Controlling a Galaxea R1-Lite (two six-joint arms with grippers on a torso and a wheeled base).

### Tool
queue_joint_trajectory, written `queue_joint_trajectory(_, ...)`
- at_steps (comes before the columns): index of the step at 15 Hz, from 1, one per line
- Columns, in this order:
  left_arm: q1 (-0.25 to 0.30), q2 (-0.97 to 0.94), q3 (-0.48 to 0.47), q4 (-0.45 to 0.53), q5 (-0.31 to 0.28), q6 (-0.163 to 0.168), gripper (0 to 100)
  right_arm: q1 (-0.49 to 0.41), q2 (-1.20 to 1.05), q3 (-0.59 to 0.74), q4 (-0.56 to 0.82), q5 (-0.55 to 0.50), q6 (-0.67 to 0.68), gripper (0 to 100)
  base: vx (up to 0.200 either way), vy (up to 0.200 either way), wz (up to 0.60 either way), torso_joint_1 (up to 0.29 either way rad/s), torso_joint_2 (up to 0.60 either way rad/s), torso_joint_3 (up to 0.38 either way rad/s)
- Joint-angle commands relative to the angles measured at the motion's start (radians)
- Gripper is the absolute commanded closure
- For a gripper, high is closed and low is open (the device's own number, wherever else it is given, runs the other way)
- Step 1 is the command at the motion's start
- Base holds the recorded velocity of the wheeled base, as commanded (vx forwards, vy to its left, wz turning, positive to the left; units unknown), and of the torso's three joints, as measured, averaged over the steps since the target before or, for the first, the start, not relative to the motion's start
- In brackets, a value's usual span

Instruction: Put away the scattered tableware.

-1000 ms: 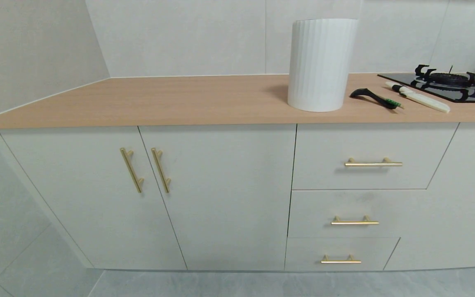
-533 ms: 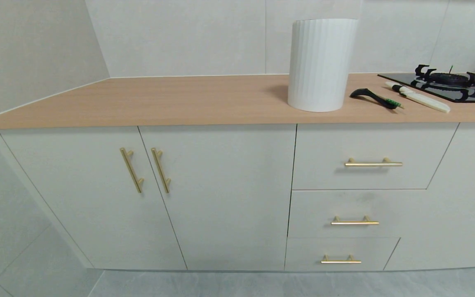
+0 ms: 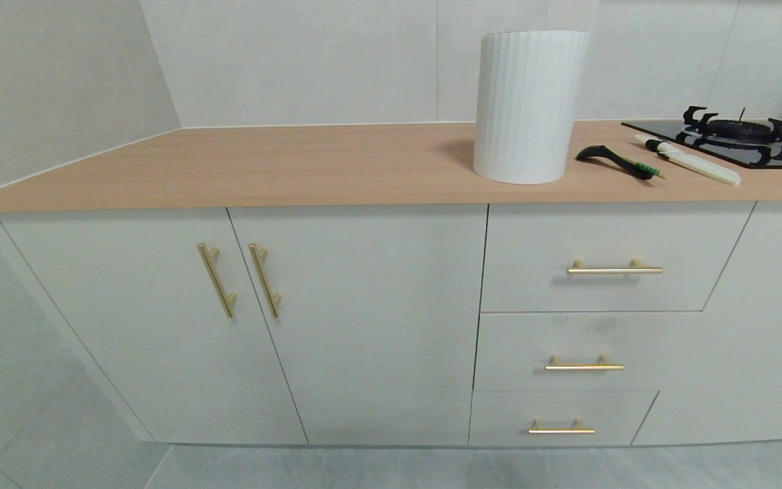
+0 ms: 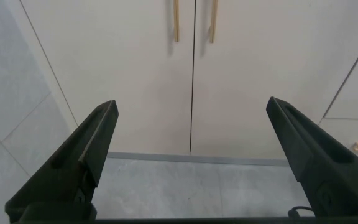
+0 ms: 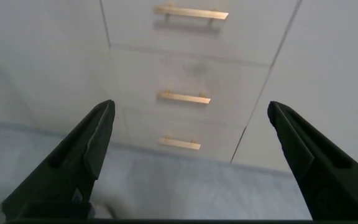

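1. Tiled kitchen corner: a wooden desk (image 3: 296, 163) runs above pale double doors (image 3: 241, 326) and, further right, a drawer stack (image 3: 608, 292).
2. Change: the right claw has risen a little over the last second and is still moving. Nothing on the desk has shifted, so the tidying has probably not begun.
3. Left claw (image 4: 191, 109): spread wide and empty, low before the double doors.
4. White ribbed container (image 3: 530, 105): upright on the desk.
5. Tableware: black-handled utensil (image 3: 615, 161) and white knife (image 3: 690, 159) lie just right of the container.
6. Hob (image 3: 737, 136): its edge lies under the knife's far end and may crowd a grasp.
7. Right claw (image 5: 191, 107): spread wide and empty, low before the drawer stack.
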Motion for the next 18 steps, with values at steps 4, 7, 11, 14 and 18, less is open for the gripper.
queue_joint_trajectory(4, 0.0, 0.0, 0.0, 0.0, 0.001, 0.0, 0, 0.082, 0.771, -0.292, -0.013, 0.022, 0.0, 0, 0.0, 0.0, 0.0, 0.0, 0.0, 0.0)
queue_joint_trajectory(7, 0.0, 0.0, 0.0, 0.0, 0.001, 0.0, 0, 0.093, 1.028, -0.373, -0.095, 0.021, 0.002, 0, 0.0, 0.0, 0.0, 0.0, 0.0, 0.0)
queue_joint_trajectory(11, 0.0, 0.0, 0.0, 0.0, 0.001, 0.0, 0, 0.091, 1.25, -0.435, -0.216, 0.021, 0.015, 0, 0.0, 0.0, 0.0, 0.0, 0.0, 0.0)
queue_joint_trajectory(14, 0.0, 0.0, 0.0, 0.0, 0.001, -0.002, 0, 0.084, 1.408, -0.433, -0.337, -0.024, 0.049, 0, 0.0, 0.0, 0.0, 0.0, 0.0, 0.0)
queue_joint_trajectory(18, 0.0, 0.0, 0.0, 0.0, 0.001, -0.002, 0, 0.081, 1.646, -0.433, -0.629, -0.154, 0.066, 0, 0.0, 0.0, 0.0, 0.0, 0.0, 0.0)
